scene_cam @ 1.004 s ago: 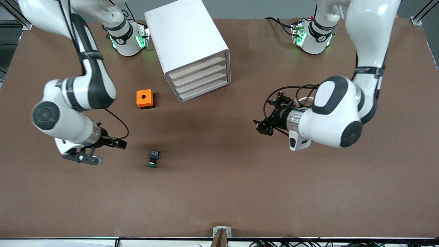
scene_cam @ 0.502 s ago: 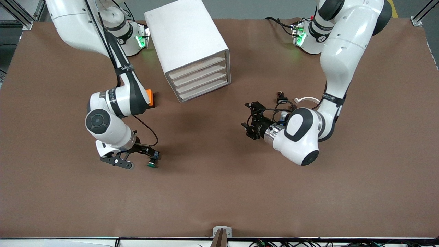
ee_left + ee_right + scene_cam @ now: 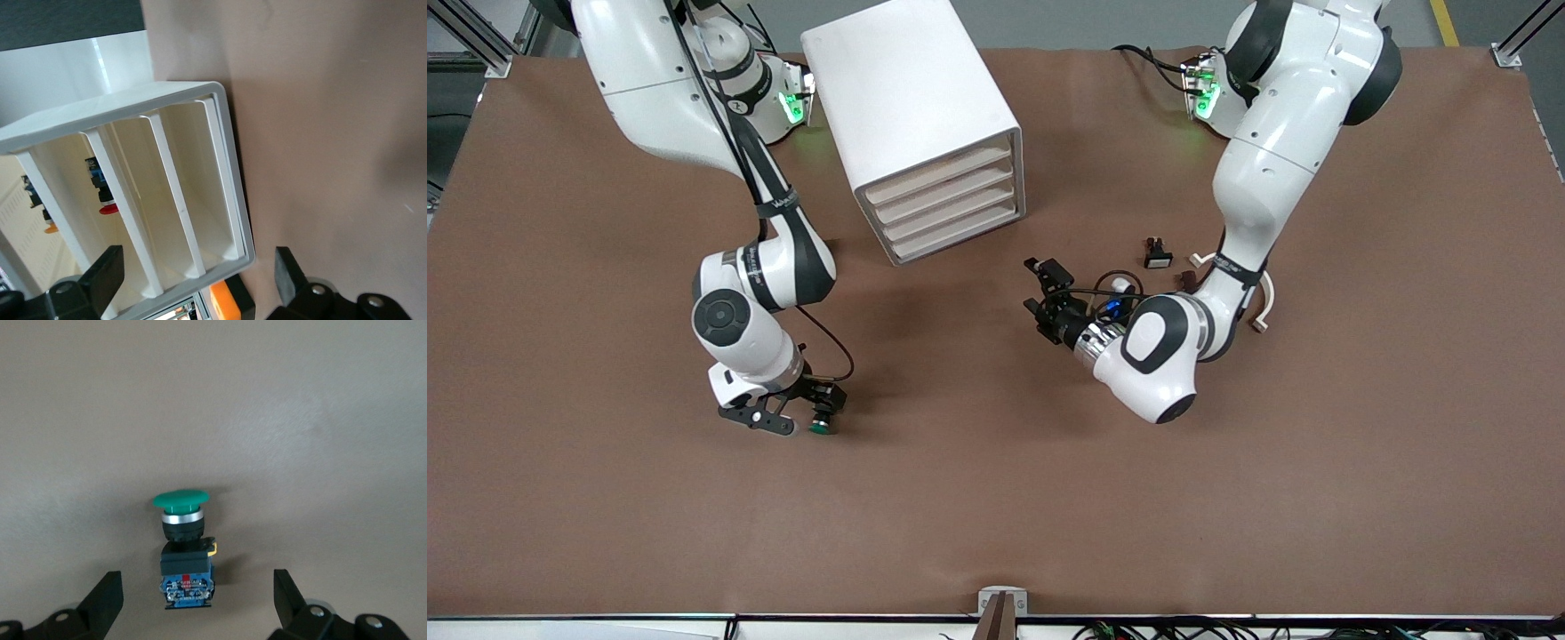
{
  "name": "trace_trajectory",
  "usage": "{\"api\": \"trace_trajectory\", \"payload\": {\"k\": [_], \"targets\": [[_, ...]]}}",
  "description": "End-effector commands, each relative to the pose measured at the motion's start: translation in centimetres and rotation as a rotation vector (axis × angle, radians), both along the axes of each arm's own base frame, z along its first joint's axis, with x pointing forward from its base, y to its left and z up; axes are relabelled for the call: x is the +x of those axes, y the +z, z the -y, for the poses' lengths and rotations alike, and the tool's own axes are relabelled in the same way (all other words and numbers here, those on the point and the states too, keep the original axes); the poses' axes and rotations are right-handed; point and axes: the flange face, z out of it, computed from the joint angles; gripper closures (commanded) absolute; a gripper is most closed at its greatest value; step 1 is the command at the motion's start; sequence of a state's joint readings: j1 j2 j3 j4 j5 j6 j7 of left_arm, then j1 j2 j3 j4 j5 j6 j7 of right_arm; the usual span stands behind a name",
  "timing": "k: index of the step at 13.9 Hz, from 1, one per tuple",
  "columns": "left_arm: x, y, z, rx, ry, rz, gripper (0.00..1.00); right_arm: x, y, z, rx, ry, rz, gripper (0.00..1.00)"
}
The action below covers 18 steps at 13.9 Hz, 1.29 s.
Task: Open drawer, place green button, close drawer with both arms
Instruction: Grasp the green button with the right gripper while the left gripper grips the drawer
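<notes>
Front view, from the table's front edge toward the robots' bases. The right gripper (image 3: 796, 411) is low over the brown table (image 3: 978, 498), its fingers (image 3: 101, 603) spread wide and holding nothing. The button (image 3: 823, 415), with a round green cap and a dark boxy body, lies on its side on the table just beside the fingertips; in the right wrist view the button (image 3: 183, 543) lies between the lines of the two open fingers, just ahead of their tips and touching neither, with its green cap pointing away from the gripper.

Nearer the robots' bases stands the white drawer cabinet (image 3: 925, 124), its stacked drawer fronts (image 3: 951, 209) all shut and angled toward the left arm's end of the table.

The left gripper (image 3: 1040, 289) hovers over the table in front of the cabinet, aimed at the drawer fronts. In the left wrist view its fingers (image 3: 105, 277) are spread wide and empty, with the cabinet (image 3: 133, 193) ahead of them and well apart. An orange cube (image 3: 225, 301) shows past the cabinet's edge in that view.

Toward the left arm's end of the table from the left gripper, a black button with a white cap (image 3: 1158, 252) lies on the table, and a white curved piece (image 3: 1263, 307) lies beside the arm's forearm.
</notes>
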<state>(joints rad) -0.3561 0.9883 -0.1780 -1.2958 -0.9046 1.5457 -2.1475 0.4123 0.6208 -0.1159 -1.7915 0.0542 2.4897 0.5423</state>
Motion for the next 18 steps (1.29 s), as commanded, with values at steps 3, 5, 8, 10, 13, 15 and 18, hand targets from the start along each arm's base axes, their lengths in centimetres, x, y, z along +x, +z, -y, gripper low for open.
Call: {"api": "trace_trajectory", "payload": {"k": [3, 5, 8, 10, 13, 15, 18], "targets": [[-2.8, -2.8, 3.2, 0.036, 0.014, -0.172, 0.39, -0.2, -1.8, -0.4, -0.004, -0.005, 0.005, 0.00], [-4.5, -3.0, 4.8, 0.032, -0.024, -0.196, 0.50, -0.2, -2.2, -0.2, -0.007, 0.000, -0.002, 0.03], [-6.5, -3.8, 6.4, 0.030, -0.049, -0.222, 0.55, -0.2, -3.3, -0.1, -0.014, 0.001, -0.013, 0.03], [-7.9, -4.3, 7.6, 0.026, -0.073, -0.239, 0.55, -0.1, -3.8, -0.3, -0.016, 0.003, -0.015, 0.09], [-9.5, -5.2, 8.5, 0.031, -0.094, -0.257, 0.55, -0.1, -3.7, -0.5, -0.015, 0.002, -0.018, 0.41], [-10.5, -5.3, 9.3, 0.034, -0.115, -0.260, 0.55, -0.3, -3.8, -0.9, -0.012, 0.006, -0.023, 0.70], [-11.6, -5.2, 10.3, 0.032, -0.140, -0.254, 0.55, -0.2, -3.1, -1.2, -0.009, 0.013, -0.028, 0.97]]}}
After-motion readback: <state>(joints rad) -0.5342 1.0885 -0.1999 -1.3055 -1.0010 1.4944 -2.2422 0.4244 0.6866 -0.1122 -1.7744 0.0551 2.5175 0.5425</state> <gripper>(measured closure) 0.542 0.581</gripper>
